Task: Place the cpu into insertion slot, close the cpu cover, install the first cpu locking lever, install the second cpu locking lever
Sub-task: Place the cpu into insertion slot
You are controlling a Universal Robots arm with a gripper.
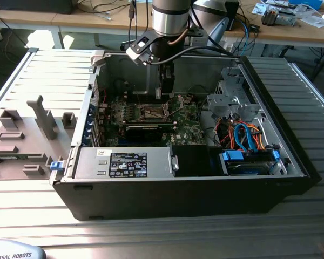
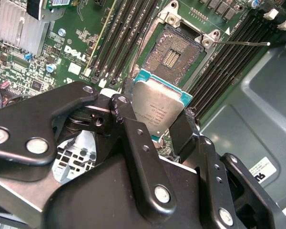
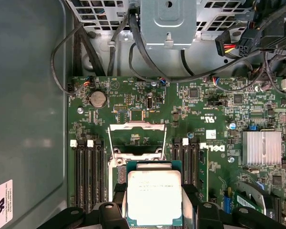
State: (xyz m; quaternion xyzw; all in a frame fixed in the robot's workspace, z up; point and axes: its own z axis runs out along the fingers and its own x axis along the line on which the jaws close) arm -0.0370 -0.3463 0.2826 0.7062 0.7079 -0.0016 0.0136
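My gripper is shut on the cpu, a flat square chip with a silver-grey top and a teal rim, held by two opposite edges between the black fingers. It hangs tilted just short of the open insertion slot, whose contact field is bare. In the first wrist view the cpu sits in front of the raised cpu cover, a silvery frame. A thin locking lever sticks out beside the slot. In the exterior view the gripper reaches down into the case over the slot.
The open case holds a labelled power supply, a drive cage and blue and orange cables. Memory slots flank the socket and a heat sink lies nearby. Grey fixtures stand at the exterior view's left.
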